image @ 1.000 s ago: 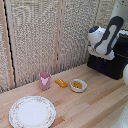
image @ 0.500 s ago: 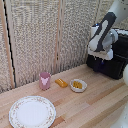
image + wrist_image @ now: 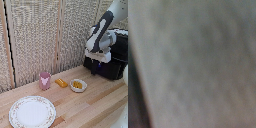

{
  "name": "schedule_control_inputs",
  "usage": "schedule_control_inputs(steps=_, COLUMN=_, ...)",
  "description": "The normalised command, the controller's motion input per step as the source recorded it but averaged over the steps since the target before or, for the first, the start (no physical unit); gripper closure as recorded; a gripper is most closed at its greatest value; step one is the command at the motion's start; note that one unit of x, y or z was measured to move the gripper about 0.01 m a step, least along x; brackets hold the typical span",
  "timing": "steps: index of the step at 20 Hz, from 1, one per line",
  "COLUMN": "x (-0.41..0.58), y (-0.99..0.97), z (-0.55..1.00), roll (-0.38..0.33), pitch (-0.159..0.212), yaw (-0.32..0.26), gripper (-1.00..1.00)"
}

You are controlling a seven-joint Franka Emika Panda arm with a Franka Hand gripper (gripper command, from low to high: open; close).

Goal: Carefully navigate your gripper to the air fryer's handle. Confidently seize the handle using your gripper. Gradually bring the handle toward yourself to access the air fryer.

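One small two-fingered claw [image 3: 95,69] hangs before the large black boxy air fryer [image 3: 116,56] on our wooden tabletop [image 3: 95,107]; we cannot tell whether its fingers are parted.

A: What is sitting on the tabletop [image 3: 95,102]?

B: A plate [image 3: 32,111], pink cup [image 3: 45,80] and bowl [image 3: 78,85] are resting there.

A: And the arm?

B: Its gripper [image 3: 95,70] is hanging before the air fryer [image 3: 114,55], at the exterior view's right; we cannot tell whether the fingers are parted.
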Motion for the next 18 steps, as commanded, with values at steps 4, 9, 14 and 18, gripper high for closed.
schedule_control_inputs(steps=4, x=0.0, y=0.92, z=-0.45, roll=0.015, pitch=-0.066, yaw=-0.074, gripper=1.0)
schedule_control_inputs(steps=9, x=0.046, y=0.84, z=-0.26, roll=0.059, pitch=0.004, yaw=-0.102, gripper=1.0)
schedule_control_inputs(steps=14, x=0.0, y=0.76, z=-0.05, roll=0.022, pitch=0.0, yaw=-0.145, gripper=1.0)
schedule_control_inputs(steps=18, x=0.0, y=0.76, z=0.0, roll=0.006, pitch=0.0, yaw=-0.145, gripper=1.0)
